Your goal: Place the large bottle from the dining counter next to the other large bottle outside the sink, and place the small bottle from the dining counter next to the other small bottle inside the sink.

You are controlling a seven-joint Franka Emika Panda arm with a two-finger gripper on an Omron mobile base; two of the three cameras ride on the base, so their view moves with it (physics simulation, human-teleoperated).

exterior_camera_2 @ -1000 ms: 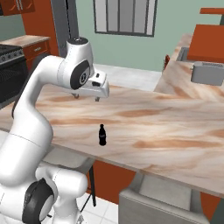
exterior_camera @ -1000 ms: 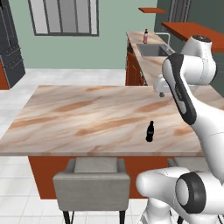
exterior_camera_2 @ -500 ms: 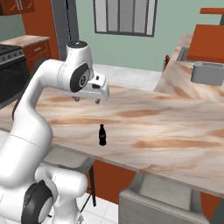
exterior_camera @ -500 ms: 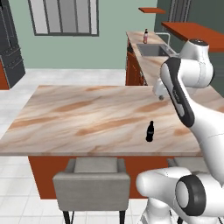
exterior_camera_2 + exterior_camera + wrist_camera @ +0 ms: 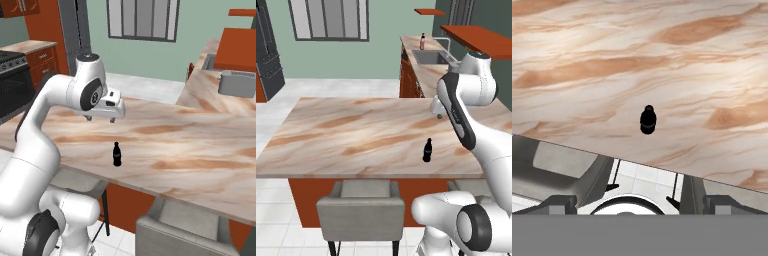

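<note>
Small black bottle (image 5: 427, 150) stands upright at centre right of the marbled worktop (image 5: 346, 135). The gripper (image 5: 103, 117) hovers above it at centre frame, jaws wide, holding nothing.

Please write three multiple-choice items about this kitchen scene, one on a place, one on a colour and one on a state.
1. Where does the small bottle stand?
A. On the dining counter, near its stool-side edge
B. In the sink
C. On a stool

2. What colour is the small bottle?
A. Pink
B. Black
C. Green

3. How is the tool?
A. Shut on the small bottle
B. Open, above the counter and apart from the small bottle
C. Resting flat on the counter

Key: 1 A, it stands upright on the marbled slab close to the near edge; 2 B, it is dark all over in each view; 3 B, the fingers stand wide apart with nothing between them.
</note>
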